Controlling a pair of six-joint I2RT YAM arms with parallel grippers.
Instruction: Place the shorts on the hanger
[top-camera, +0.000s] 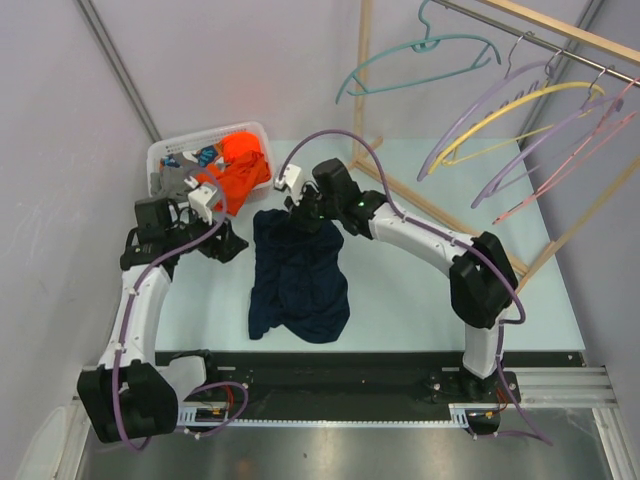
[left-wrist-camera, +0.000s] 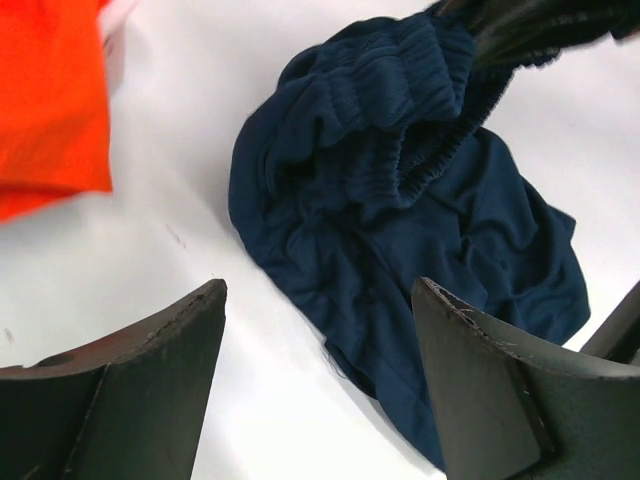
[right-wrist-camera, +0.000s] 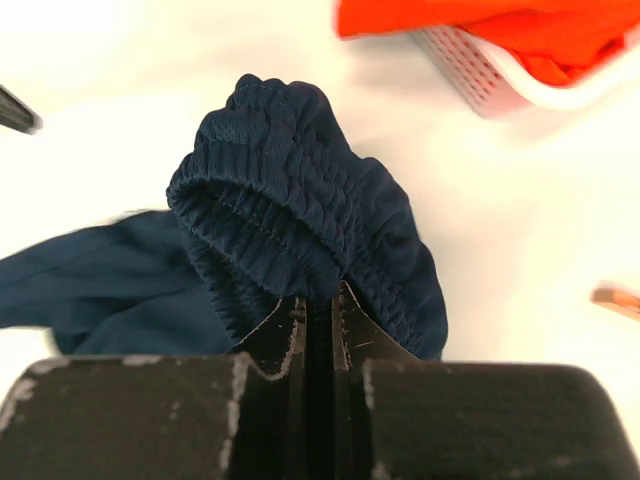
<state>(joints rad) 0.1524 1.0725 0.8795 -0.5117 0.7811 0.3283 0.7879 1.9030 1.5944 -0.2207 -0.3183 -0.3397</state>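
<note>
Surface (top-camera: 420, 270): pale; shorts (top-camera: 300, 285) crumpled at centre.
Right fingers (right-wrist-camera: 288, 335): together, clamped on the shorts' waistband.
Left fingers (left-wrist-camera: 150, 390): apart, empty, beside shorts.
Hanger (top-camera: 430, 42): hanging at back, well apart.

This is a robotics lab cell, staged as a mock laundry station and not a home. Two robot arms, the left arm (top-camera: 140, 300) and the right arm (top-camera: 440, 250), are bolted to a black base rail (top-camera: 330, 365) at the near edge of a pale table (top-camera: 420, 300), with purple cables (top-camera: 122, 345) looped along them. Plain grey panels (top-camera: 60, 120) close in the space. The props are domestic: a bare wooden rack (top-camera: 362, 90) carrying a teal hanger (top-camera: 432, 41) and purple, yellow and pink hangers (top-camera: 520, 100), and a white plastic basket (top-camera: 165, 150) holding an orange garment (top-camera: 240, 165).
</note>
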